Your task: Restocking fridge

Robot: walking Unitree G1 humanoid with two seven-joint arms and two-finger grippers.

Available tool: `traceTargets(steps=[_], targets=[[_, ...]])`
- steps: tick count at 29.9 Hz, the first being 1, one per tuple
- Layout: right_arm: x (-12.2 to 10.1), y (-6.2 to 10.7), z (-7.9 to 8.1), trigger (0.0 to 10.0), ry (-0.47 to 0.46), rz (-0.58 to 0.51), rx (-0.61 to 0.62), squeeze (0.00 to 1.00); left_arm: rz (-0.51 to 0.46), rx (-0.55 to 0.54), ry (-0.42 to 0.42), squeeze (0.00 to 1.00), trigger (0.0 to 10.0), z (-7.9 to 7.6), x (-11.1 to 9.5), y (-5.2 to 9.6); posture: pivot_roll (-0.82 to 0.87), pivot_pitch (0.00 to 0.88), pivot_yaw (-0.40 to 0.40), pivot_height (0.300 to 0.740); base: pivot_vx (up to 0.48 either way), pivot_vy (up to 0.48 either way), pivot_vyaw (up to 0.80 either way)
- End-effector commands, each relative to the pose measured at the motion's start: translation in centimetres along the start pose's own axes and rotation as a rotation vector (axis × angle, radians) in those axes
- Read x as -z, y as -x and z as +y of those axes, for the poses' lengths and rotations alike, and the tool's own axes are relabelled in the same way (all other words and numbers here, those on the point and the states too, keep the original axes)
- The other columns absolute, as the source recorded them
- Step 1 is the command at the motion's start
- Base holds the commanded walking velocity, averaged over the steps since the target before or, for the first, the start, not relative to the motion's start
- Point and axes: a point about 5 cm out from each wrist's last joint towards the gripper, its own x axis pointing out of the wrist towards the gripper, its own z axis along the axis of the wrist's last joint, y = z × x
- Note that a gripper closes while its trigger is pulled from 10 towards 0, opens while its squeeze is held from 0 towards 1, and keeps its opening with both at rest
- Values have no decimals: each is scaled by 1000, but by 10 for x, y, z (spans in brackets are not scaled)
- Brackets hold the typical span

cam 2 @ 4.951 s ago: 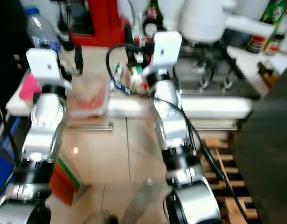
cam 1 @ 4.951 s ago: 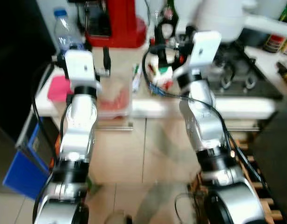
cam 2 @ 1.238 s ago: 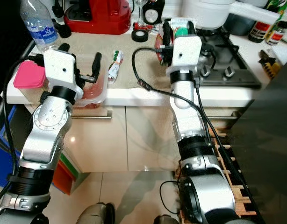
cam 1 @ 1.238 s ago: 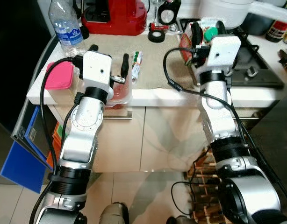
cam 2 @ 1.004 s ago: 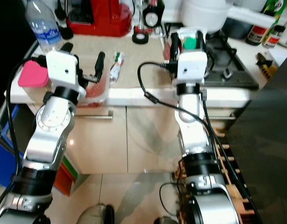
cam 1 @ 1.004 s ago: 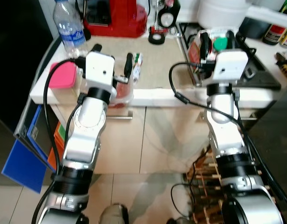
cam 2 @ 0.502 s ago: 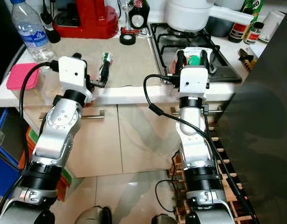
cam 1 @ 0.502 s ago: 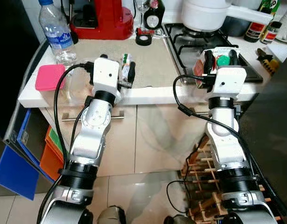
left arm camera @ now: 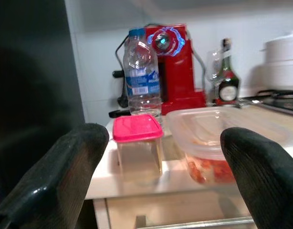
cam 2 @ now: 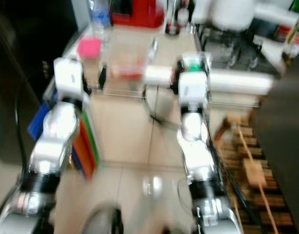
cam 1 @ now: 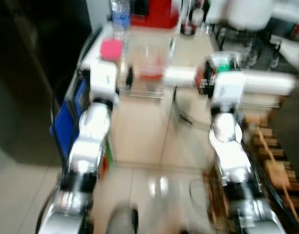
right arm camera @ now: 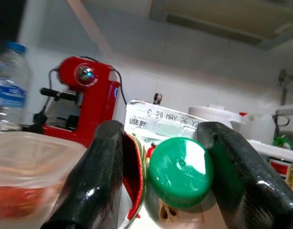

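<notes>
Head views blurred. Dark fridge front (cam 1: 28,83) bounds the far left; open tiled floor (cam 1: 140,126) lies before the counter (cam 1: 266,83). Left gripper (left arm camera: 161,191): fingers spread, holding nothing, short of the counter edge; beyond them pink-lidded box (left arm camera: 137,143), water bottle (left arm camera: 141,78), clear tub (left arm camera: 218,138). Right gripper (right arm camera: 161,174): fingers clamp the green-capped carton (right arm camera: 177,167), printed "USE BY: C 20 MAY 26".

A lidded box (left arm camera: 138,144) sits left of a tub (left arm camera: 218,145), bottle (left arm camera: 141,78) behind.
</notes>
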Motion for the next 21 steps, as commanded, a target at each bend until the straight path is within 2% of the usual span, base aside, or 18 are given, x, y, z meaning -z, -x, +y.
traceTargets(steps=[1, 12, 17, 21], targets=[[-3, -3, -2, 0, 5, -15, 7, 0, -18, 15, -6, 0, 10000, -3, -5, -2, 22, 0, -10, 740, -341, 0, 0], [0, 0, -3, 0, 13, -8, 5, 0, -18, 27, -9, 0, 10000, -6, -2, -2, 18, 0, -11, 740, -352, 0, 0], [4, 2, -5, 0, 23, 5, 0, 0, -22, 65, -2, 0, 10000, -11, 1, 2, 15, 0, -12, 740, 0, 0, 0], [8, 4, -7, 0, 31, 23, -1, 0, -15, 72, 16, 0, 10000, -12, 3, 4, 13, 0, -12, 740, 0, -461, 0]])
